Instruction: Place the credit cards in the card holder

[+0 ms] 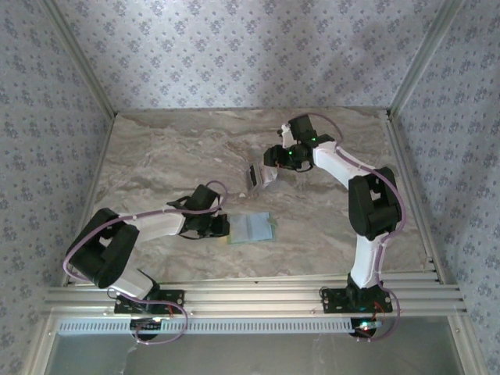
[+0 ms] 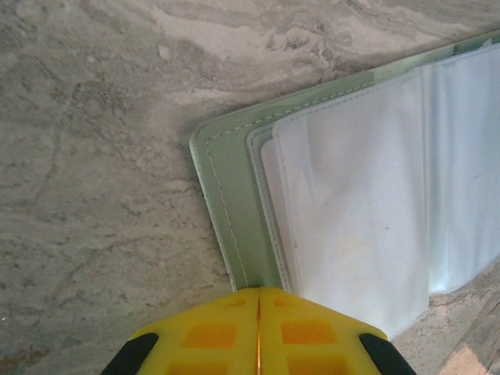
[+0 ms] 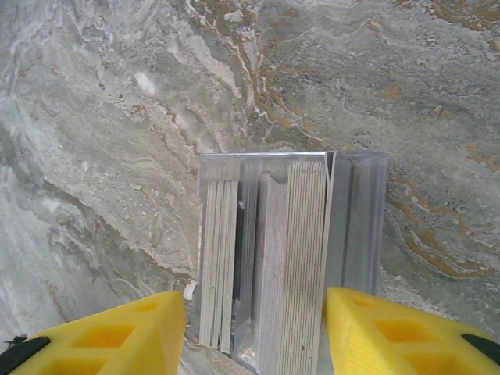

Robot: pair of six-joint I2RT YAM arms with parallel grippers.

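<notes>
Top external view: the card holder (image 1: 254, 228) is seen lying open and flat on the marbled table (image 1: 156, 156). The left gripper (image 1: 225, 228) is placed at its 9 o'clock, fingers pressed together at the edge, nothing seen held. The credit cards (image 1: 255, 176) (image 1: 264, 173), stacked on edge, are found at the holder's 12 o'clock. They are straddled from 3 o'clock by the right gripper, fingers parted, a sliver of table left beside one. Risk judged: the stack could be toppled or fanned by an off-centre squeeze.

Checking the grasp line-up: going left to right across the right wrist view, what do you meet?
Yellow plastic gripper finger → edge-on stack of thin silvery-grey and white credit cards → second yellow plastic gripper finger.
</notes>
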